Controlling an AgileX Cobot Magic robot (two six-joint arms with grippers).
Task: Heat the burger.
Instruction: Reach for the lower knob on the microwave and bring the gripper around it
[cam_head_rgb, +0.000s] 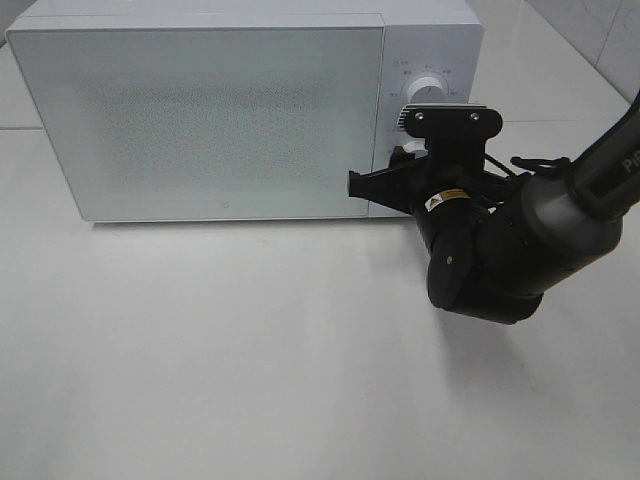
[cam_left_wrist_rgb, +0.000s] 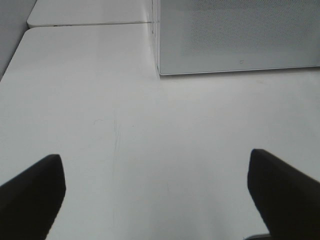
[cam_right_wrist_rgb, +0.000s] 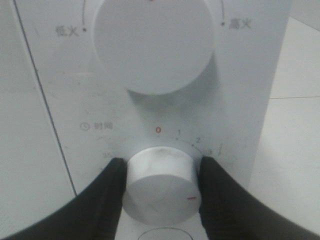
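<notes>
Step in hand: setting the heating time; loading looks finished, since the door (cam_head_rgb: 200, 120) is shut.
Right gripper (cam_right_wrist_rgb: 162, 165): pinching the timer knob (cam_right_wrist_rgb: 160, 195), one finger at the knob's 9 o'clock and one at its 3 o'clock, both touching it.
Timer knob: lower dial of the control panel (cam_head_rgb: 405, 75); its red mark sits near 4 o'clock, away from the 0 printed at 12 o'clock.
Upper knob (cam_right_wrist_rgb: 152, 42): power dial at 12 o'clock of the timer knob, untouched.
Left gripper (cam_left_wrist_rgb: 155, 160): spread wide, holding nothing, above bare table (cam_head_rgb: 250, 350).
Next move, as judged: a wrist roll with the pinch kept firm, then release at the wanted minute.
Container, microwave (cam_head_rgb: 440, 25): at 11 o'clock of the high view, panel at the door's 3 o'clock.
Contents: hidden behind the frosted door.
Burger: not seen in any view; probably inside the microwave, unconfirmed.
</notes>
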